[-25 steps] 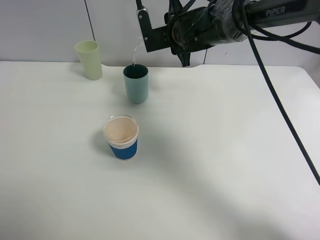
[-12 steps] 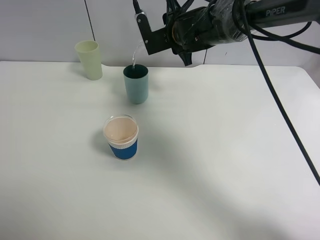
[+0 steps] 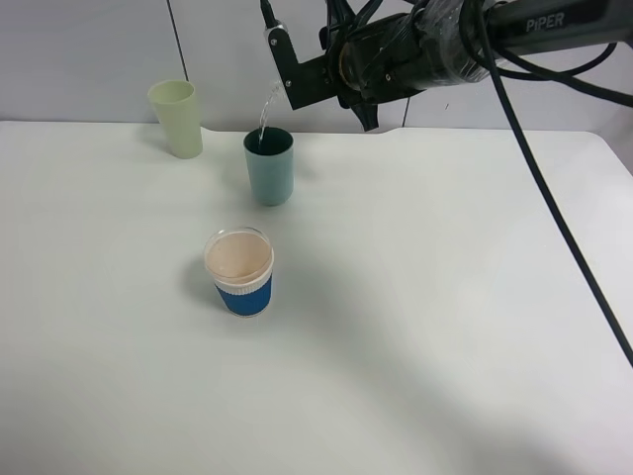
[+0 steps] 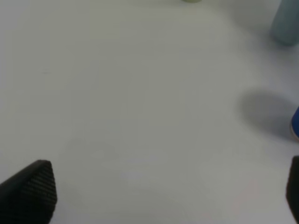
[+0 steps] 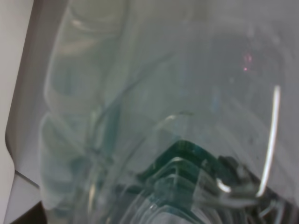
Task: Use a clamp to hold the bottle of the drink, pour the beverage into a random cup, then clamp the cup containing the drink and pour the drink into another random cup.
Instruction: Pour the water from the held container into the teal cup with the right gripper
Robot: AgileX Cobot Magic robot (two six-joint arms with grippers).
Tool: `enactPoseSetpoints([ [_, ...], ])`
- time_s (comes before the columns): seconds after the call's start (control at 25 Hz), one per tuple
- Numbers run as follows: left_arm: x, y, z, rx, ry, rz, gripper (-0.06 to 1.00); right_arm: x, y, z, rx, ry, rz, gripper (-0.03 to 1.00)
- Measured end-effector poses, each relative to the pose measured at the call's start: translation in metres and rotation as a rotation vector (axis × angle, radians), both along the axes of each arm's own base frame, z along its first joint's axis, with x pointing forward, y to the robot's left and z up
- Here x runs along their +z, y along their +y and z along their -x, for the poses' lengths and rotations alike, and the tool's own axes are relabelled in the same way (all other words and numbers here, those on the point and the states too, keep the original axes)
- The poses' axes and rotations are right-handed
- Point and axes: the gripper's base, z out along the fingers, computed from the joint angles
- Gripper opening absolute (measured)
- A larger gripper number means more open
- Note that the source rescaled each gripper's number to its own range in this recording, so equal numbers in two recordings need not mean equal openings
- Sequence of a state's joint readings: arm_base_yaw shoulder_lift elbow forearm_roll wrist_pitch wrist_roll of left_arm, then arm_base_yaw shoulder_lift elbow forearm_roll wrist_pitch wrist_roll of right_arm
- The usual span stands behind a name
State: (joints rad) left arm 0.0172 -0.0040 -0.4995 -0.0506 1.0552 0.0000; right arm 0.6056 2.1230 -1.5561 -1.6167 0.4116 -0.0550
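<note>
Pouring: right gripper (image 3: 287, 64) clamps tilted bottle (image 5: 163, 116) above teal tumbler (image 3: 269, 168)
Thin stream of beverage (image 3: 264, 109) falls into the tumbler; left gripper (image 4: 161, 191) jaws spread wide over table (image 4: 140, 93)

Looks like a robot lab: a plain white bench (image 3: 445, 327), grey wall panels (image 3: 79, 49) behind, a cabled arm (image 3: 534, 20) at upper right.

Table (image 3: 445, 327): plain white. Far-left tumbler (image 3: 176, 119): pale yellow-green. Teal tumbler (image 3: 269, 168): dusty teal-blue outside, darker green inside. Near cup (image 3: 240, 272): blue ribbed sleeve, clear rim, peach-cream interior. Bottle (image 5: 154, 93): clear. Poured stream (image 3: 265, 104): colourless. Arm (image 3: 415, 54): black.
</note>
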Motion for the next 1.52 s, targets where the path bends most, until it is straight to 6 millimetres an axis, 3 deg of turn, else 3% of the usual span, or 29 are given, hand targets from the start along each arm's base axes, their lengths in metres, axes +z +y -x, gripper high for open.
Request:
enactPoseSetpoints([
  [1.52, 0.0, 0.0, 0.0, 0.0, 0.0, 0.0, 1.0, 0.0003, 0.004, 0.0006, 0.101, -0.024, 0.117, 0.02],
])
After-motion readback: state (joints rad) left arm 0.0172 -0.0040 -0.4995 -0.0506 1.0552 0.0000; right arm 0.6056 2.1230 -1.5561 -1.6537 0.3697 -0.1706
